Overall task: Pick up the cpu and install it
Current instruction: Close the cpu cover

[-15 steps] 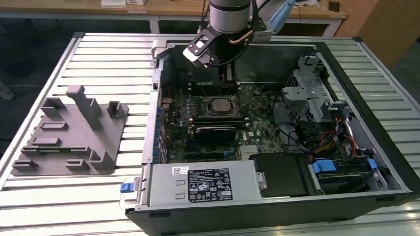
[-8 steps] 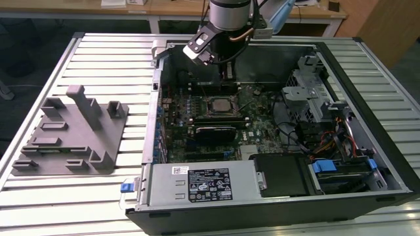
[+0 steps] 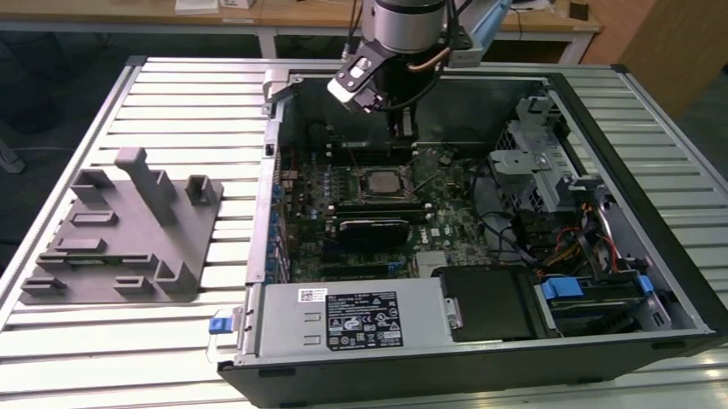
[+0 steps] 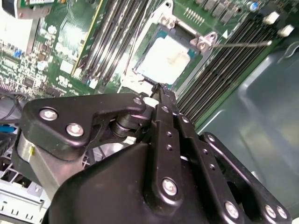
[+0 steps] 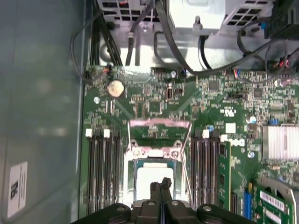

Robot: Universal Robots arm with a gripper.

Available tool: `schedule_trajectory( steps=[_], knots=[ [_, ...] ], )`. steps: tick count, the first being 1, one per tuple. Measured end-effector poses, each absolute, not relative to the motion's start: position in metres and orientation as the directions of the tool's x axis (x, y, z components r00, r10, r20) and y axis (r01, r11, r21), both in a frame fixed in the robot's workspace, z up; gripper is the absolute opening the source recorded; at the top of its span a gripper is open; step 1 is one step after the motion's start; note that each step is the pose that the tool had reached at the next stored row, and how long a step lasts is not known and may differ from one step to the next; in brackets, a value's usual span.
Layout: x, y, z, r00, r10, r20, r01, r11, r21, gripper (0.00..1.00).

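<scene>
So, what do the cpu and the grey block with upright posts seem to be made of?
The cpu: its top looks like metal, pale and silvery with a soft satin sheen where light hits it. The grey block: probably plastic, since it is an even dull grey with no glare, though the look alone leaves that open.

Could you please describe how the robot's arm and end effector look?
The arm is a silvery cylinder with a pale blue cap and a copper-coloured cable beside it. The end effector is black, with jointed bars and silver screws.
</scene>
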State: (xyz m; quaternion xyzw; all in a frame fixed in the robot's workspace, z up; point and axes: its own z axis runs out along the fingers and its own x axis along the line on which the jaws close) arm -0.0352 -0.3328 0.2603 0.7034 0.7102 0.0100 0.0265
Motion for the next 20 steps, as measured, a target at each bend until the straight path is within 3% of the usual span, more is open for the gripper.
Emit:
schedule_trajectory(
  steps=[20],
  knots=[
    [0.028, -0.333, 0.260, -0.009, 1.000, -0.023, 0.999, 0.010, 0.052, 0.11]
  ],
)
